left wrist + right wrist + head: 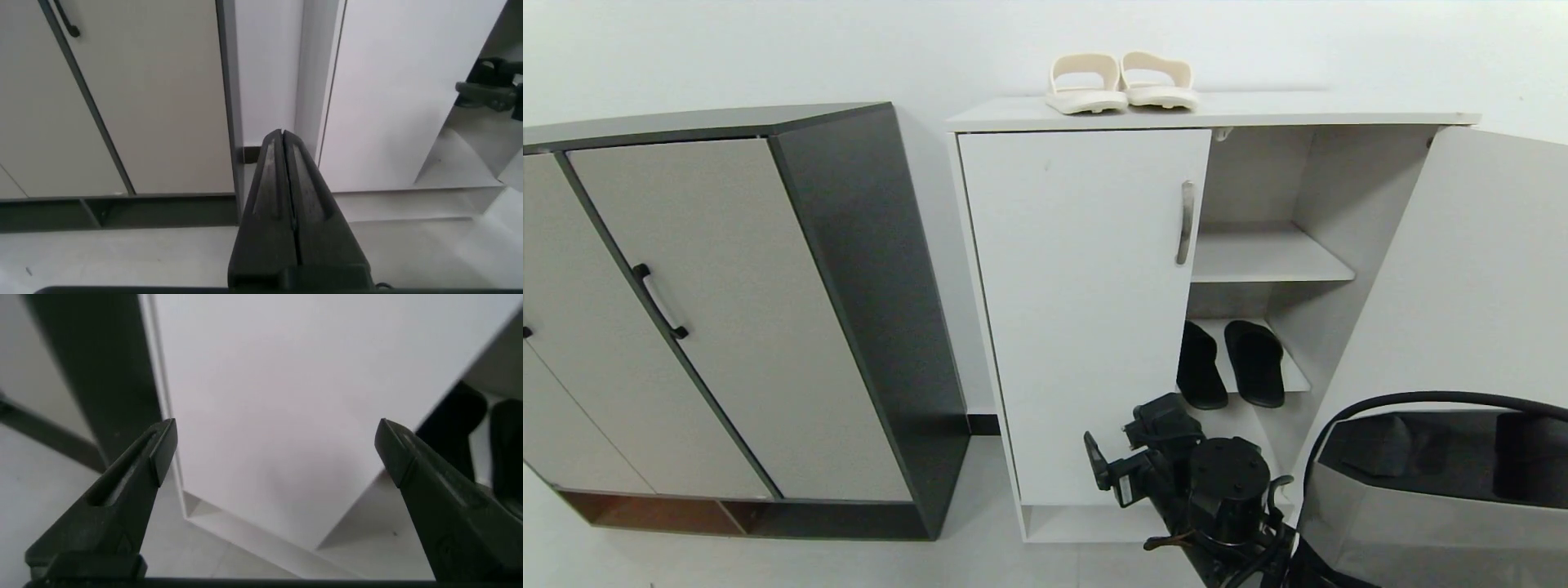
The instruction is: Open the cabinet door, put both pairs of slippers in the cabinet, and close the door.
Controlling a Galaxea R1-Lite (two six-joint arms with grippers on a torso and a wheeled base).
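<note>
**Standing Open: Cabinet, One Pair Stowed**

Right-hand cabinet door: wide open. Black slippers: side by side on lower shelf inside. Cream slippers: on top of cabinet. Right gripper: spread wide, empty, facing the closed left door. Left gripper: pinched together, holding nothing.

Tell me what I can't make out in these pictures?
- Head view: left half inside the tall white wooden cabinet, hidden by its shut white door.
- Right wrist view: flat black slippers, cut off by the picture's edge.
- Head view: inside the dark grey cabinet, doors shut.
</note>
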